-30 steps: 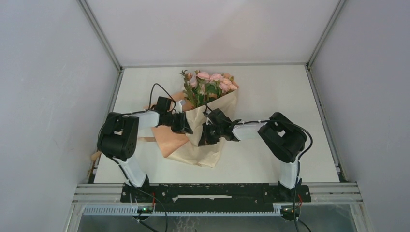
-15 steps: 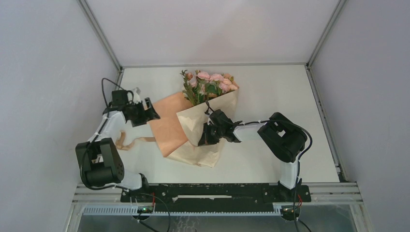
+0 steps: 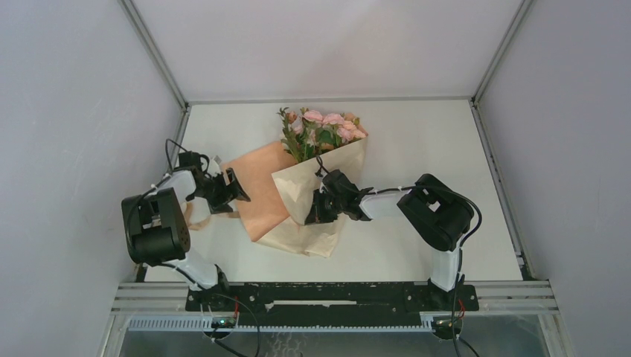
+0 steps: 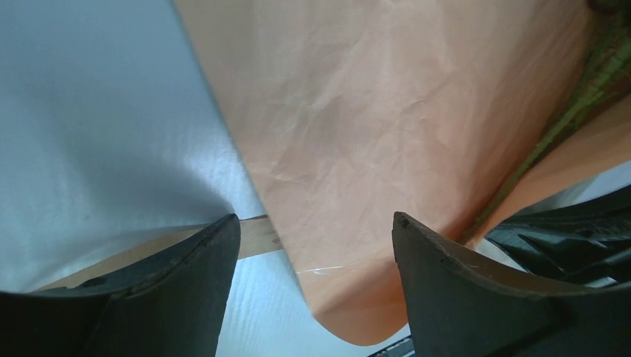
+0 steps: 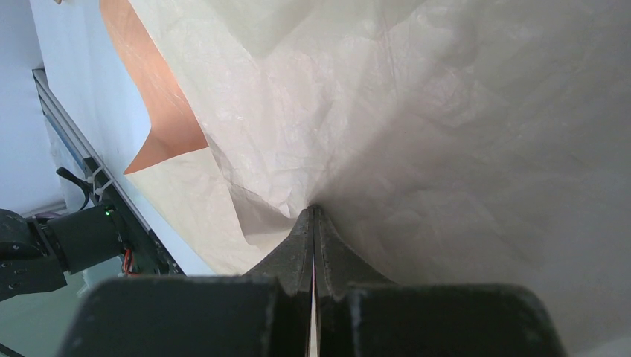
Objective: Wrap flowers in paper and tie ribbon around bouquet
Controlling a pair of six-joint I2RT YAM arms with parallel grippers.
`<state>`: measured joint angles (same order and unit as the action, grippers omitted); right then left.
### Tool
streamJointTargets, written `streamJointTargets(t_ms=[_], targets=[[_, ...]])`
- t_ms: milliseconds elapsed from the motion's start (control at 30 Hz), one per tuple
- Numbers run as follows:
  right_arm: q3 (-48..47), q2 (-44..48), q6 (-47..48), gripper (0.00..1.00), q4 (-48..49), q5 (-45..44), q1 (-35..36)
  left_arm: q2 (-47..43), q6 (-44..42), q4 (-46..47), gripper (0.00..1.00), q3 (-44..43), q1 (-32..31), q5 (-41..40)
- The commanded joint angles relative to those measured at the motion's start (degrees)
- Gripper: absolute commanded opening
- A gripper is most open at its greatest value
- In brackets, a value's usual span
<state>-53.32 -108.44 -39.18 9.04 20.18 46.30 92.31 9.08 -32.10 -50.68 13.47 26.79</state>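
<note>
Two claws at crinkled tan kraft paper [image 3: 257, 199].
The left gripper [image 3: 236, 187] gapes empty by its left edge; we see the right gripper [image 3: 316, 214] pinched shut on its pale fold.

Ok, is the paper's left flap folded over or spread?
Spread: the paper's left flap lies flat on the table before the open left gripper. Only the right side is folded over, pinched by the right gripper.
</note>
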Motion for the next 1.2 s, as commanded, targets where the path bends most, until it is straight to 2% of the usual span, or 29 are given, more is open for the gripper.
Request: streamJointTargets(t_ms=[0, 200, 300, 400, 467, 733, 900, 967, 1100, 1167], targets=[[1.3, 0.8, 1.1, 0.00, -2.2, -3.0, -0.5, 5.2, 1.0, 1.1, 0.80, 1.7, -1.6, 5.3], [1.3, 1.7, 1.8, 0.00, -3.5, -3.7, -0.9, 6.5, 1.9, 4.3, 0.73, 1.8, -3.7, 8.9], [1.3, 1.5, 1.8, 0.00, -3.5, -3.5, -1.1, 5.1, 3.0, 5.7, 0.62, 2.2, -3.9, 11.6], [1.3, 0.9, 1.6, 0.00, -3.0, -3.1, -1.2, 1.5, 3.7, 7.8, 0.47, 3.7, -3.9, 13.2], [1.3, 0.6, 1.5, 0.00, -2.9, -3.1, -1.3, -0.6, 3.9, 8.5, 0.43, 4.4, -4.0, 14.0], [1.3, 0.4, 1.7, 0.00, -3.2, -3.3, -1.3, -6.6, 2.8, 10.1, 0.43, 5.6, -6.7, 21.3], [1.3, 0.4, 2.0, 0.00, -3.5, -3.4, -1.3, -9.2, 1.2, 12.5, 0.46, 5.9, -9.5, 20.5], [1.4, 0.4, 2.0, 0.00, -3.5, -3.4, -1.4, -8.9, 0.2, 12.6, 0.42, 5.4, -9.7, 19.6], [2.0, 0.4, 1.6, 0.00, -2.8, -3.1, -1.6, -9.8, -3.0, 10.5, 0.25, 5.0, -10.4, 18.4], [2.4, 0.3, 1.3, 0.00, -2.1, -2.9, -1.8, -11.8, -4.7, 8.8, 0.23, 5.2, -10.8, 18.7]])
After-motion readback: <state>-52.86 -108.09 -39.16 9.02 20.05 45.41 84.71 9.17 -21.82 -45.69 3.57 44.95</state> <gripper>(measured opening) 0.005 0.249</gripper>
